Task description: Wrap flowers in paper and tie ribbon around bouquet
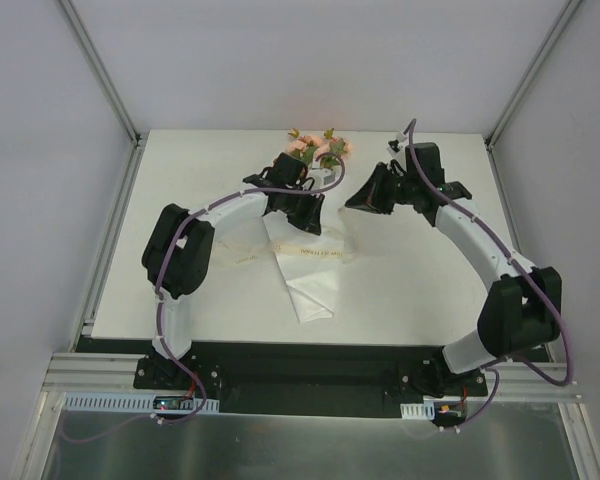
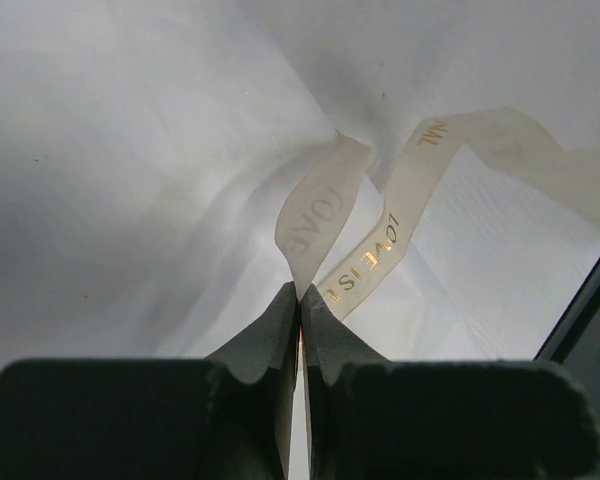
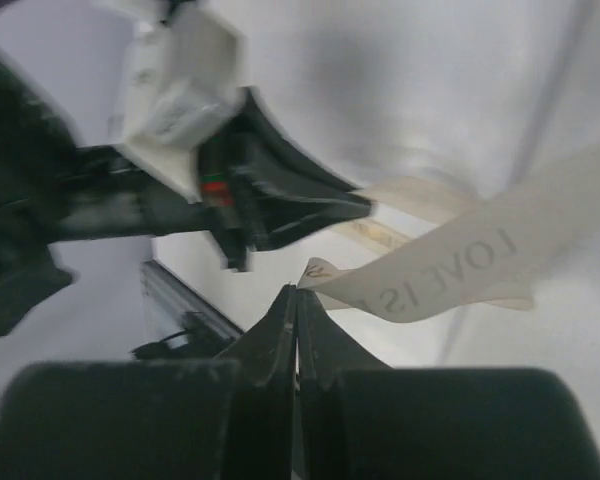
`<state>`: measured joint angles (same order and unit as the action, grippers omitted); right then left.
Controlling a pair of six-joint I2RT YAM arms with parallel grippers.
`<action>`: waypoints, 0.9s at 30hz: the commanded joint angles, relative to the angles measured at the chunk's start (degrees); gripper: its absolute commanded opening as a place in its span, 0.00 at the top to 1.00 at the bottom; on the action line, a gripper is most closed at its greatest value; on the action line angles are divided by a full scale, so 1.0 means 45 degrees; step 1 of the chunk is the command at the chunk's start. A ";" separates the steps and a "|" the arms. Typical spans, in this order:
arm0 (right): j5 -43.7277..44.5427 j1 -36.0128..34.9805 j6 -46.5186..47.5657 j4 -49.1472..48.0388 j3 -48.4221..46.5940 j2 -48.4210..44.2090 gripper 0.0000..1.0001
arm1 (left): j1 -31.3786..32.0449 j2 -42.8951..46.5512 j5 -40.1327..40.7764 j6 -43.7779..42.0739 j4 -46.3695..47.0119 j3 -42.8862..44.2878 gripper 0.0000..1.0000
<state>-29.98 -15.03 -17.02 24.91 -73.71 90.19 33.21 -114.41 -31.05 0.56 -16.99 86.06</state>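
As the tying step was in hand, the ribbon was recorded pinched by the clenched left fingers and right fingers, over the bouquet laid on the table; crossing and pulling the ends snug was judged needed next

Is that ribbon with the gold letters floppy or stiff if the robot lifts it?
Probably floppy: the ribbon curls and twists in loose loops away from the left gripper pinching it. It is likely very light, since it looks thin and almost see-through. It might slip out, because only a little of it sits between the fingertips.
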 commanded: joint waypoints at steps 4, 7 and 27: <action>0.0233 -0.0958 -0.8598 -0.7155 0.1674 -0.0729 0.99 | -0.0505 0.0053 -0.1497 0.0618 -0.0110 0.0270 0.96; 0.1268 -0.0918 -1.0687 -0.7447 0.1594 -0.0279 0.99 | -0.0544 0.0014 -0.2006 0.0677 -0.0091 0.0270 0.96; 0.3148 -0.2089 -1.3366 -0.8503 0.1949 -0.0550 0.99 | -0.1228 0.3815 -0.2224 0.4484 0.7640 -0.5523 0.53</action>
<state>-15.16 -22.48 -72.53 -8.75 -62.87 91.42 27.68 -107.94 -41.47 15.25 2.57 69.10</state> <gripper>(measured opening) 0.012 0.464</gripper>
